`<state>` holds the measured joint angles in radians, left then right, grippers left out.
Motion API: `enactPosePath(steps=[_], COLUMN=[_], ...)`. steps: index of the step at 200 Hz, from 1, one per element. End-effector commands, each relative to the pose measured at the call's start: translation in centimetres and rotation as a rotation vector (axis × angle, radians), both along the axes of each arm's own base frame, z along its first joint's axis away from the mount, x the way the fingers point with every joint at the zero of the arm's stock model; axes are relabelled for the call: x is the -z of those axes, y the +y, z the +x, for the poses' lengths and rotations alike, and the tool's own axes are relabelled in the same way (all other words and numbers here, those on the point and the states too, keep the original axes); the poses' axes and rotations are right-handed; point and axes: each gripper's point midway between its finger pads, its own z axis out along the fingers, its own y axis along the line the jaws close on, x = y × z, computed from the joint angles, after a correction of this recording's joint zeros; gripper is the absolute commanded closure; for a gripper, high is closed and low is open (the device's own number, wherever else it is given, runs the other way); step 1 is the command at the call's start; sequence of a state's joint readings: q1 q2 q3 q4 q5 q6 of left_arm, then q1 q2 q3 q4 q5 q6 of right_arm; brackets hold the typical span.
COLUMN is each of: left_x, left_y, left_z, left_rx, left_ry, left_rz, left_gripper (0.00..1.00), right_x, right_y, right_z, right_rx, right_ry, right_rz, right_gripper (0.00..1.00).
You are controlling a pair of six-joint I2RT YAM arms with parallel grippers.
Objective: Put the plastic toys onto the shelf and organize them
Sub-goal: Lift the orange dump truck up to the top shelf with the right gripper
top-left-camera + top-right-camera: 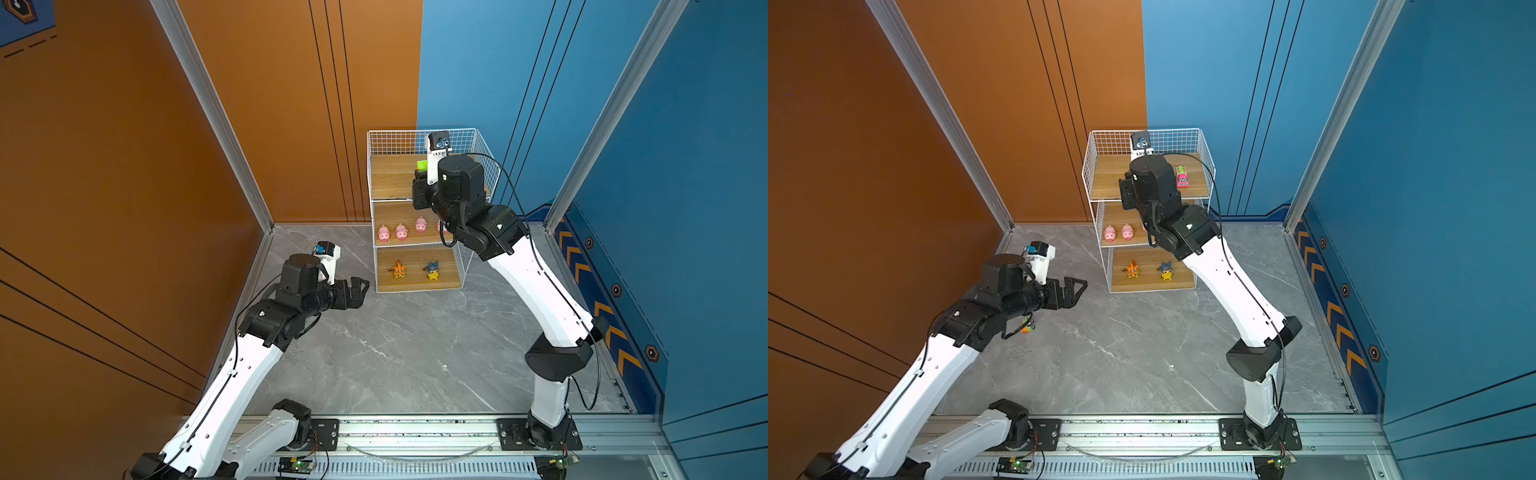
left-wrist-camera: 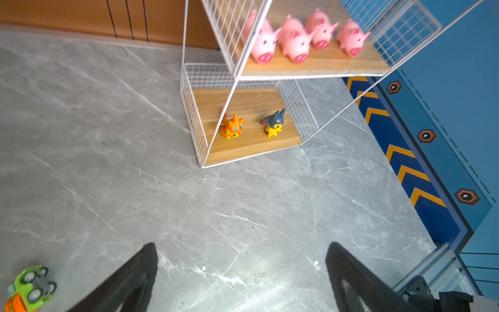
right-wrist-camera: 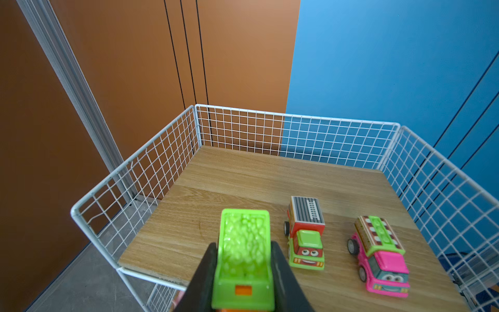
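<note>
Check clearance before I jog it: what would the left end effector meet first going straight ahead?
Probably the shelf, at its lowest tier's wire corner; floor between looks free, height unclear.

Your right arm (image 1: 494, 232) covers most of the fourth pig (image 1: 439, 227); the left wrist view's edge crops the green car (image 2: 28, 287).

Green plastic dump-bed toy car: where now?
Right wrist view: the green car is clamped in the right gripper over the white wire shelf's top board, beside the red-and-green toy truck.
</note>
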<state>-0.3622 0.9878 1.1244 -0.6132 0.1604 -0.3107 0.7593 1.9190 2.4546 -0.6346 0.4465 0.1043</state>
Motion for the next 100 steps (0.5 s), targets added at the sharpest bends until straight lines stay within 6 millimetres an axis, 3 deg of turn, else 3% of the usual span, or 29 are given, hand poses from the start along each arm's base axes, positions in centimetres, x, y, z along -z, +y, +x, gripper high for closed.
enactPosePath(steps=[1,26,100], left_x=[1.9,3.1,3.8], left_y=[0.5,0.3,0.6], left_z=[0.7,0.8,1.2], left_rx=[-0.001,0.022,0.015], left_ry=[0.020,0.037,0.058], left_rz=[0.092,0.071,0.026], left_gripper=[0.02,0.02,0.02], right_x=[-0.8,-0.3,0.9], right_y=[0.5,1.1,1.9], right_z=[-0.4,-0.1,1.0], right_rx=[-0.031,-0.035,-0.026], right_ry=[0.002,0.009,0.012], right_rz=[0.051,0.054,0.040], right_gripper=[0.77,0.77,0.77])
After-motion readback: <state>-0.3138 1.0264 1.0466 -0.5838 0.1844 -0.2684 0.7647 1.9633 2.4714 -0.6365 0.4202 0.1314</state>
